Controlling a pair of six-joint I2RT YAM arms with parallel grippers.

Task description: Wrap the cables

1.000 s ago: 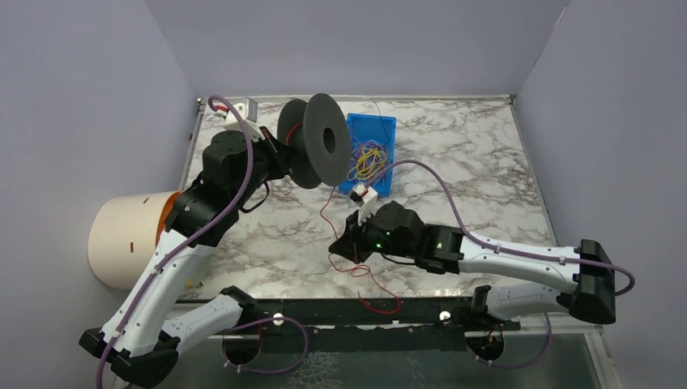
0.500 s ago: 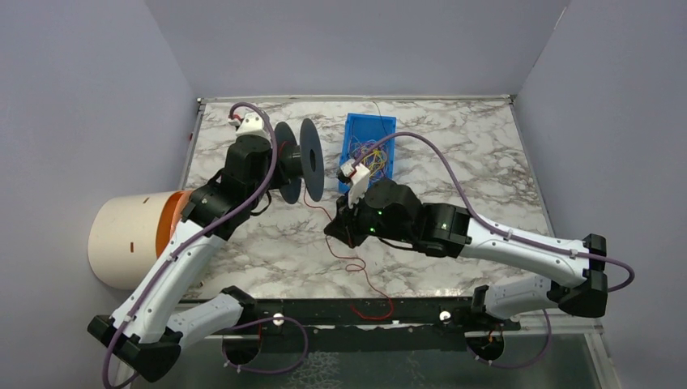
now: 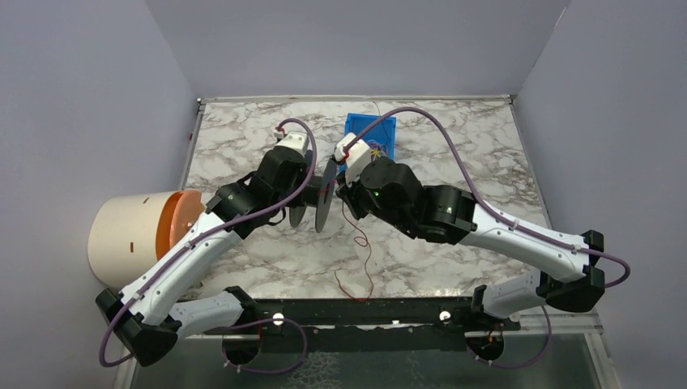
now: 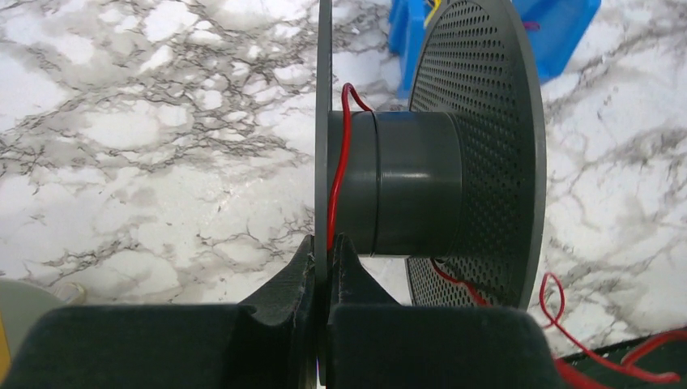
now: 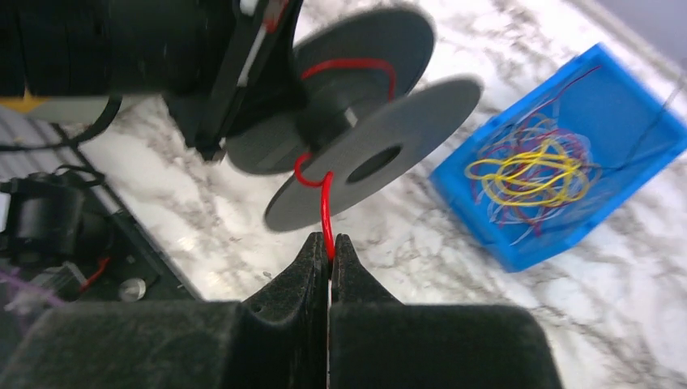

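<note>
A red cable (image 4: 337, 182) crosses the dark grey, dot-perforated spool (image 4: 413, 194) over a white, grey-veined marble tabletop (image 4: 121, 138); at twelve o'clock a blue bin (image 3: 387, 128) holds yellow, purple and red cables (image 5: 526, 172).

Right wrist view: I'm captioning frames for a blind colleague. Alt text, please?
The right gripper pinches a red cable that runs up onto a black spool over a marble table. To the right, a blue bin holds a tangle of yellow, red and purple cables.
</note>
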